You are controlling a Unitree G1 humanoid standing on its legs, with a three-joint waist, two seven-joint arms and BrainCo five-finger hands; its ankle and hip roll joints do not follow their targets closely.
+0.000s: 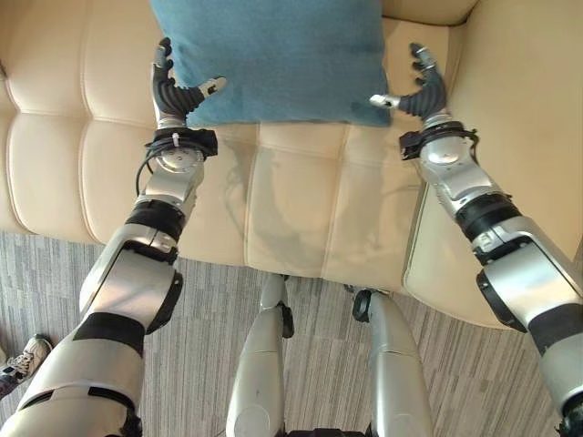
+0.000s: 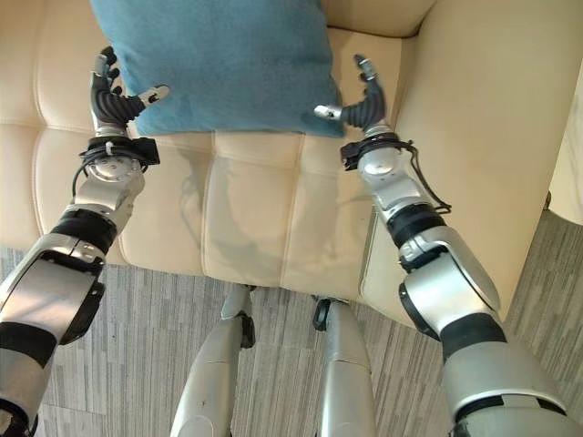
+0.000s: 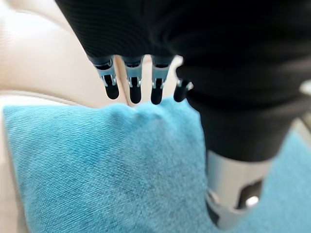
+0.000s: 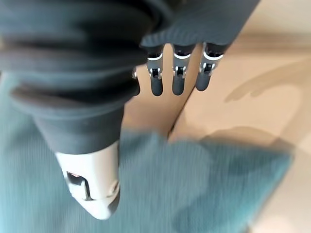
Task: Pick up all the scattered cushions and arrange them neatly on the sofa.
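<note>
A teal cushion (image 1: pixel 273 55) rests on the cream sofa seat (image 1: pixel 291 200), leaning toward the backrest. My left hand (image 1: pixel 171 91) stands at the cushion's left edge, fingers straight up and thumb pointing in over its lower corner. My right hand (image 1: pixel 421 89) mirrors it at the right edge, fingers straight, thumb reaching toward the corner. Both hands are open and sit beside the cushion, not closed round it. In the left wrist view the teal cushion (image 3: pixel 97 170) lies just past my fingers (image 3: pixel 133 87). The right wrist view has the cushion (image 4: pixel 194 189) beneath my thumb (image 4: pixel 92 184).
The sofa's right armrest (image 1: pixel 519 118) rises close beside my right arm. The seat's front edge (image 1: pixel 273 264) drops to grey striped carpet (image 1: pixel 209 300). A person's shoe (image 1: pixel 25 357) sits at the lower left on the floor.
</note>
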